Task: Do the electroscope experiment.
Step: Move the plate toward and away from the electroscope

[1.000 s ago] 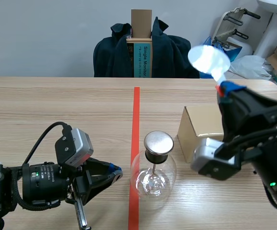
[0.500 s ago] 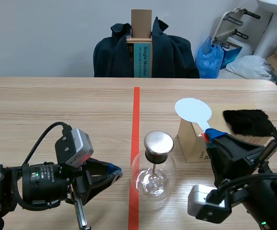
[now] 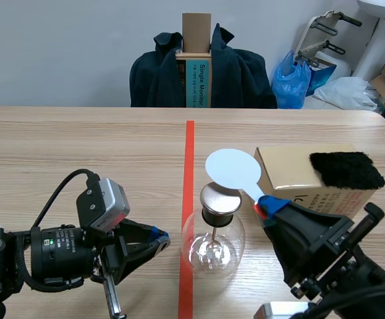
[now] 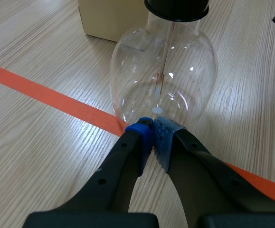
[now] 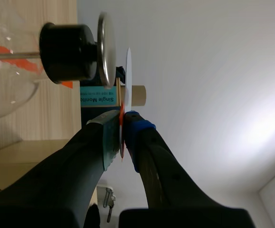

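While the left gripper (image 3: 159,237) is closed on nothing, tips just beside the electroscope (image 3: 213,247) at its near left, a white paddle (image 3: 233,169) is clamped by its handle in the right gripper (image 3: 266,205), disc just over the metal cap (image 3: 220,197). Farther right, black fur (image 3: 346,169) is laid on a cardboard box (image 3: 288,176).

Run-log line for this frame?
left tool: shut, empty, beside clear glass flask electroscope | right tool: shut on white round paddle, over its silver metal cap
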`<state>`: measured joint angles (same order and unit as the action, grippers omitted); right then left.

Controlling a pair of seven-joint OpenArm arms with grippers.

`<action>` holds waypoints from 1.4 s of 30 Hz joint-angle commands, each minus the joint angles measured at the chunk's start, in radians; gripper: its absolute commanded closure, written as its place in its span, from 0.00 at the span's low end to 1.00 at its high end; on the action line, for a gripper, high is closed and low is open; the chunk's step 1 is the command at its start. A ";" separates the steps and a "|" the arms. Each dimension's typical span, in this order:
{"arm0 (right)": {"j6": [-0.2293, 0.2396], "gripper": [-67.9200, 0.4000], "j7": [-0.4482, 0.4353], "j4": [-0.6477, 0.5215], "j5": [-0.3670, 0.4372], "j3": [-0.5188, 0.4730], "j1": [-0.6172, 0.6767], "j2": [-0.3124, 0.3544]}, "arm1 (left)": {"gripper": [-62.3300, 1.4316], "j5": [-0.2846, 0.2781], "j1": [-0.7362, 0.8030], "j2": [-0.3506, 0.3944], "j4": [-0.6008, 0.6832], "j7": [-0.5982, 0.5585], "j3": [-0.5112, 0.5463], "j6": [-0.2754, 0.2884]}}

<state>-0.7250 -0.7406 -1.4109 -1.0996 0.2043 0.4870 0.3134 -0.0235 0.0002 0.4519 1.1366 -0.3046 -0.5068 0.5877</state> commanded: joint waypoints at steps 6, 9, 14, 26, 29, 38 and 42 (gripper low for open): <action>-0.015 0.98 -0.090 -0.026 0.007 -0.009 0.001 0.016 | 0.93 -0.008 -0.003 -0.003 0.021 -0.013 0.002 0.001; -0.015 0.98 -0.119 -0.026 0.007 -0.009 0.001 0.016 | 0.93 -0.008 -0.003 -0.003 0.021 -0.013 0.002 0.001; -0.015 0.98 -0.143 -0.026 0.007 -0.009 0.001 0.016 | 0.93 -0.008 -0.003 -0.003 0.021 -0.013 0.002 0.001; -0.015 0.98 -0.084 -0.030 0.008 -0.009 0.001 0.016 | 0.93 -0.008 -0.003 -0.003 0.021 -0.013 0.002 0.001; -0.015 0.98 -0.015 -0.038 0.008 -0.009 0.001 0.016 | 0.93 -0.008 -0.003 -0.003 0.021 -0.013 0.002 0.001; -0.015 0.98 0.180 -0.077 0.011 -0.031 0.046 0.016 | 0.93 -0.008 -0.003 -0.003 0.021 -0.013 0.002 0.001; -0.015 0.98 0.210 -0.103 0.011 -0.059 0.074 0.016 | 0.93 -0.008 -0.003 -0.003 0.021 -0.013 0.002 0.001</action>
<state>-0.7242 -0.5392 -1.4841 -1.0954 0.1566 0.5617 0.3134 -0.0231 0.0002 0.4519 1.1366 -0.3046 -0.5064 0.5877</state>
